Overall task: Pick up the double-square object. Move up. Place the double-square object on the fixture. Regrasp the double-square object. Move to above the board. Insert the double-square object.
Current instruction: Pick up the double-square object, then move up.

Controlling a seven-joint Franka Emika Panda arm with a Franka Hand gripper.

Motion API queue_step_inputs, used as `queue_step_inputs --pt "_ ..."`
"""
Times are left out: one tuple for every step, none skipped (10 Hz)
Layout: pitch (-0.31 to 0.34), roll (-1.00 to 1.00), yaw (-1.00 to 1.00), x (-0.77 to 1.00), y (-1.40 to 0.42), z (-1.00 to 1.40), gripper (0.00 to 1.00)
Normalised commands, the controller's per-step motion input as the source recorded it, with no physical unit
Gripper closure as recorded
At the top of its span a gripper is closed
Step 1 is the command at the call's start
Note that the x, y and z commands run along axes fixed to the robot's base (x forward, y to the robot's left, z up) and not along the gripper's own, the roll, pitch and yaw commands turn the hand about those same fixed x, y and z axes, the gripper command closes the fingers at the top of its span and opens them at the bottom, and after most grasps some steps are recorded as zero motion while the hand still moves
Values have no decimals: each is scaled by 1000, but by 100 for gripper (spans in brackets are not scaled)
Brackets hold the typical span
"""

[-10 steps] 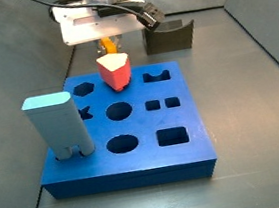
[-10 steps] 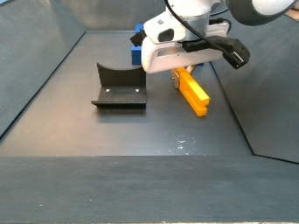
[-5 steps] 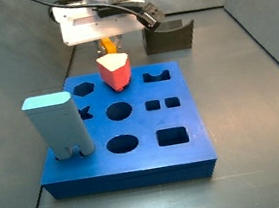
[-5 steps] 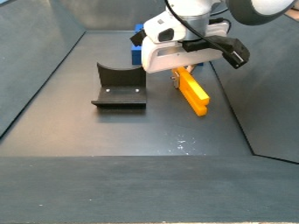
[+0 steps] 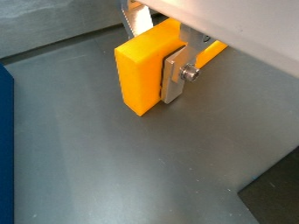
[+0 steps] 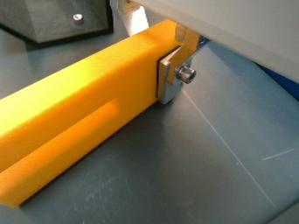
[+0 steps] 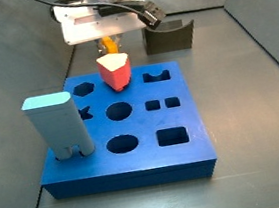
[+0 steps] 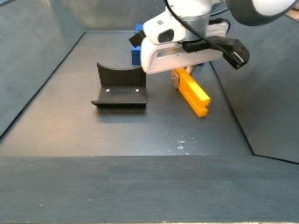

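— Low over the dark counter (image 8: 128, 140), behind the board (image 7: 127, 129) — is that where the gripper (image 8: 177, 74) sits?

— Yes. It hangs just behind the far edge of the blue board in a side view (image 7: 109, 48), and it is clamped on the double-square object (image 8: 191, 92).

— How can you tell it has hold of it?

— Both wrist views show a flat silver finger (image 5: 176, 74) pressed flush against the side of the orange-yellow block (image 5: 149, 68); the same plate, with its screw, sits against the block's held end in a wrist view (image 6: 173, 73). The opposite finger is hidden behind the piece.

— And how does the piece lie?

— Long and about level. One end is between the fingers, and the rest runs away from the gripper about level over the counter (image 6: 222, 166). A shallow groove runs along its broad face (image 6: 82, 122). Whether its far end touches the counter, I cannot tell.

— Where is the fixture?

— It stands on the counter beside the gripper, apart from the piece: the dark L-shaped bracket (image 8: 119, 86) is on the other side of the arm from the block. From the opposite side it shows as a dark block (image 7: 168, 36) behind the board's far corner.

— Anything on the board itself?

— A red shield-shaped peg (image 7: 114, 73) stands near the far edge, just in front of the gripper, and a tall light-blue block (image 7: 55, 126) stands near a front corner. Several cut-outs in the top are open.
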Motion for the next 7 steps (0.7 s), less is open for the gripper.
queue_step_inputs --pt "0 0 0 0 0 0 100" --pt "0 0 0 0 0 0 100" --pt "0 0 0 0 0 0 100" --pt "0 0 0 0 0 0 100" --pt "0 0 0 0 0 833 100" --pt "-1 -1 -38 0 -10 837 100" --pt "24 -20 -29 -35 -18 685 100"
